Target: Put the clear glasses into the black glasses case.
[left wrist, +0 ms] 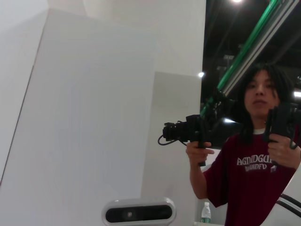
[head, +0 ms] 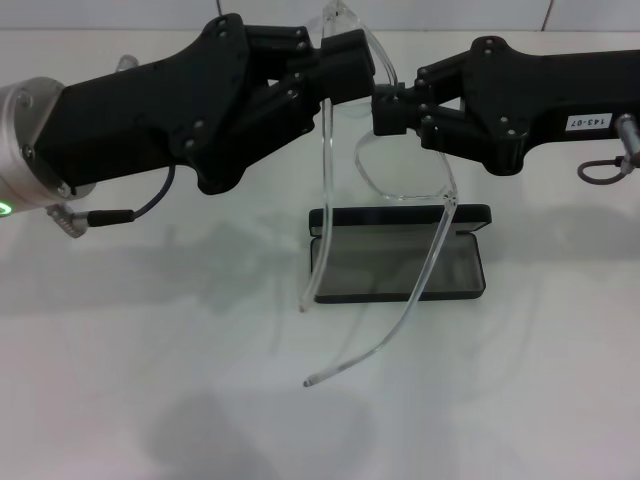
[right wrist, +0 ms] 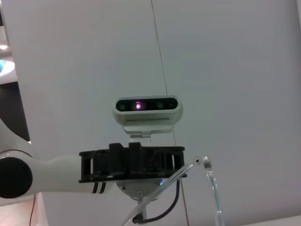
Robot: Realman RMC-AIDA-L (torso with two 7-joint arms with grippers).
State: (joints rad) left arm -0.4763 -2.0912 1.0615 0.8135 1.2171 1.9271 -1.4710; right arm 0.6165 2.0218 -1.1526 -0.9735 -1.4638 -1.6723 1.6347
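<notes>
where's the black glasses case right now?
Head view: the black glasses case lies open on the white table, centre, slightly to the robot's right, below the clear glasses held up between the left gripper and right gripper.

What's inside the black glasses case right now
Only grey lining shows inside the open black glasses case. The clear glasses are held above it between the left gripper and right gripper, temple arms hanging down across the case, hardly covering anything.
</notes>
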